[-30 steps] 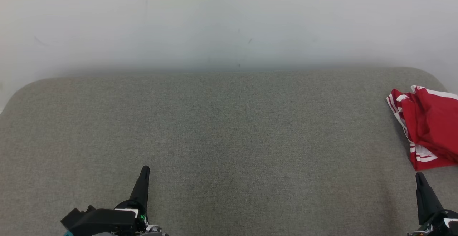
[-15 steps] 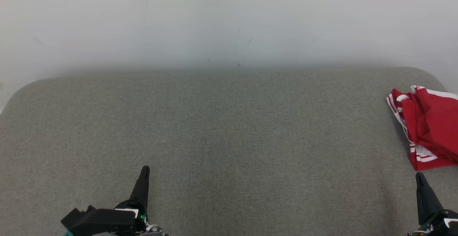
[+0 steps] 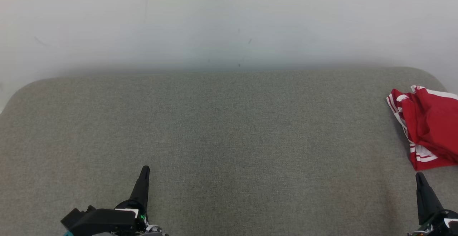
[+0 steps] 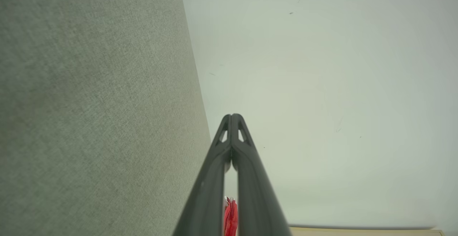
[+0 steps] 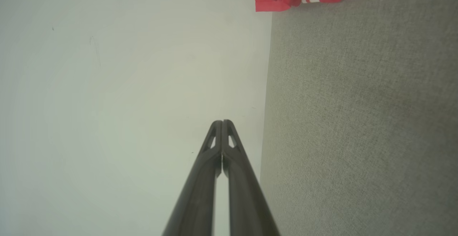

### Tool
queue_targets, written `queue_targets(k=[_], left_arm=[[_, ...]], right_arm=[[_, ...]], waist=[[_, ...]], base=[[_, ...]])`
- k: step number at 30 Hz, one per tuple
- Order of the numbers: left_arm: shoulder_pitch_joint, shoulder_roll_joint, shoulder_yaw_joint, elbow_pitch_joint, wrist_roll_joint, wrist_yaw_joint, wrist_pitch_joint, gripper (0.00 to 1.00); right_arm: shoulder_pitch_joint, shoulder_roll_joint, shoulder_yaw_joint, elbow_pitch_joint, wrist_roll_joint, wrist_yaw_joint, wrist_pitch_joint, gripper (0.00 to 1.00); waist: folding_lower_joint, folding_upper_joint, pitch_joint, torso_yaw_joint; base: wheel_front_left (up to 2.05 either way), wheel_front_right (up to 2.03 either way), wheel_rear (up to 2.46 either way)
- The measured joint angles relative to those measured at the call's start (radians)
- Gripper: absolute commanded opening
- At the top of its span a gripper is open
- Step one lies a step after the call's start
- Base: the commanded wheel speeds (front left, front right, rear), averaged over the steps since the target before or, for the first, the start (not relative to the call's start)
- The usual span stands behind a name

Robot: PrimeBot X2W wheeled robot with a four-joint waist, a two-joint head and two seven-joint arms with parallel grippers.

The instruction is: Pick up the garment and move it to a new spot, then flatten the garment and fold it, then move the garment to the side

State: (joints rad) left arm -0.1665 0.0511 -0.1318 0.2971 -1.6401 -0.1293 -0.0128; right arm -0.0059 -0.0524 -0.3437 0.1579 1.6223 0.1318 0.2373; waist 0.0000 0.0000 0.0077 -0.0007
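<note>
Shows coarse, matt grey woven cloth on the padded surface (image 3: 229,128); soft, creased red-and-white cloth in the garment (image 3: 431,128); smooth, matt dark plastic on left gripper (image 3: 144,169) and right gripper (image 3: 419,176).

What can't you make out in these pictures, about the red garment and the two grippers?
Head view: the garment runs off the right edge, so its full shape is unknown.
Right wrist view: the top edge cuts it.
Left wrist view: the left gripper hides all but a red sliver.
Head view: the right gripper is cut by the bottom edge.
</note>
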Motion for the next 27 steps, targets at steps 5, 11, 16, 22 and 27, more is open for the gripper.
queue_targets(k=[5, 11, 16, 22, 27], left_arm=[[0.0, 0.0, 0.0, 0.0, 0.0, 0.0, 0.0, 0.0], [0.0, 0.0, 0.0, 0.0, 0.0, 0.0, 0.0, 0.0], [0.0, 0.0, 0.0, 0.0, 0.0, 0.0, 0.0, 0.0], [0.0, 0.0, 0.0, 0.0, 0.0, 0.0, 0.0, 0.0], [0.0, 0.0, 0.0, 0.0, 0.0, 0.0, 0.0, 0.0]], right_arm=[[0.0, 0.0, 0.0, 0.0, 0.0, 0.0, 0.0, 0.0], [0.0, 0.0, 0.0, 0.0, 0.0, 0.0, 0.0, 0.0], [0.0, 0.0, 0.0, 0.0, 0.0, 0.0, 0.0, 0.0], [0.0, 0.0, 0.0, 0.0, 0.0, 0.0, 0.0, 0.0], [0.0, 0.0, 0.0, 0.0, 0.0, 0.0, 0.0, 0.0]], waist=[[0.0, 0.0, 0.0, 0.0], [0.0, 0.0, 0.0, 0.0], [0.0, 0.0, 0.0, 0.0], [0.0, 0.0, 0.0, 0.0], [0.0, 0.0, 0.0, 0.0]], base=[[0.0, 0.0, 0.0], [0.0, 0.0, 0.0], [0.0, 0.0, 0.0], [0.0, 0.0, 0.0], [0.0, 0.0, 0.0]])
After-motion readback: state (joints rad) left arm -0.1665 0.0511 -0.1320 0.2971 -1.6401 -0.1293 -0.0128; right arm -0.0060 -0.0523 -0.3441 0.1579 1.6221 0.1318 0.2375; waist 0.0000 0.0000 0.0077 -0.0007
